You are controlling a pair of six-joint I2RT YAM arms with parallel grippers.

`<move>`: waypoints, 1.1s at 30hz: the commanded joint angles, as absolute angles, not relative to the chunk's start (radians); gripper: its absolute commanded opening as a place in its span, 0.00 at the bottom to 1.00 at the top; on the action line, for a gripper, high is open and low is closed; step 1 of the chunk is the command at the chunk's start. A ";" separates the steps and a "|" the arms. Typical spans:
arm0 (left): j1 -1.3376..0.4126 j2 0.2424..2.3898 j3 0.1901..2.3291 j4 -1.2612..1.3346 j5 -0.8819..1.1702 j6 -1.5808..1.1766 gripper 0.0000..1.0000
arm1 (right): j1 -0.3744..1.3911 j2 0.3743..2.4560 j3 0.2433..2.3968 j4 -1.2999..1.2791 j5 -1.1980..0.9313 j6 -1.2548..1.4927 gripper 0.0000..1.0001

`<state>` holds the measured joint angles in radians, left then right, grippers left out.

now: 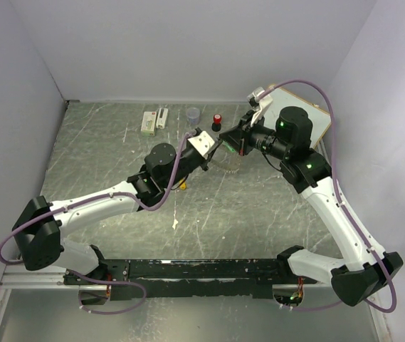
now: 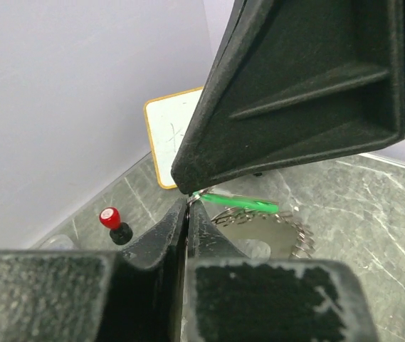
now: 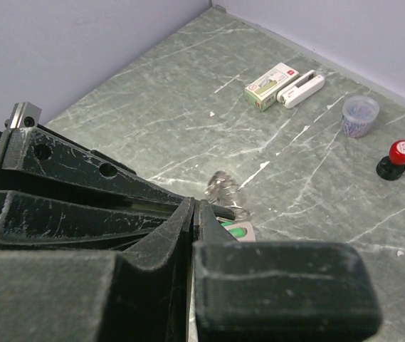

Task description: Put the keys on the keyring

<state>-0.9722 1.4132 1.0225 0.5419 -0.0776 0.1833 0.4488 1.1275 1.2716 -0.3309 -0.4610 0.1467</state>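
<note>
Nearest the bases, the yellow-orange key (image 1: 183, 187) lies on the table (image 1: 280, 214), at about eight o'clock from the keyring (image 1: 228, 165) and apart from it. That one is plainly not on yet. Up at the ring's twelve o'clock, the green key (image 2: 241, 201) sits right where both tips meet. The left gripper (image 2: 187, 208) is pinched together and the right gripper (image 3: 195, 208) is clamped tight, but I can't tell what either one pinches. Whether green is threaded is hidden, so I'd judge this halfway at best.

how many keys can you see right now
2: a green key held at the left pincer tip by the keyring; a yellow-orange key on the table beside the left arm. More may hide behind the arms.
</note>
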 commanded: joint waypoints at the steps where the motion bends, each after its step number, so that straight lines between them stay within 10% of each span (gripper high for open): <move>1: -0.971 1.422 1.071 0.560 -0.122 0.176 0.07 | 0.446 1.096 1.271 -0.298 -0.476 0.155 0.00; 14: -0.971 1.352 1.007 0.600 -0.087 0.217 0.07 | 0.446 1.104 1.282 -0.339 -0.420 0.123 0.00; 21: -0.943 1.334 1.104 0.380 -0.013 0.206 0.07 | 0.446 1.087 1.278 -0.393 -0.417 0.023 0.45; 33: -0.821 1.333 1.255 0.120 0.193 0.063 0.07 | 0.448 1.010 1.218 -0.372 -0.426 -0.064 0.47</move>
<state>-0.8612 1.3441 1.1675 0.2043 0.0830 0.1253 0.4488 1.0382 1.2476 -0.3794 -0.4191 -0.0227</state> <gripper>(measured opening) 0.074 0.469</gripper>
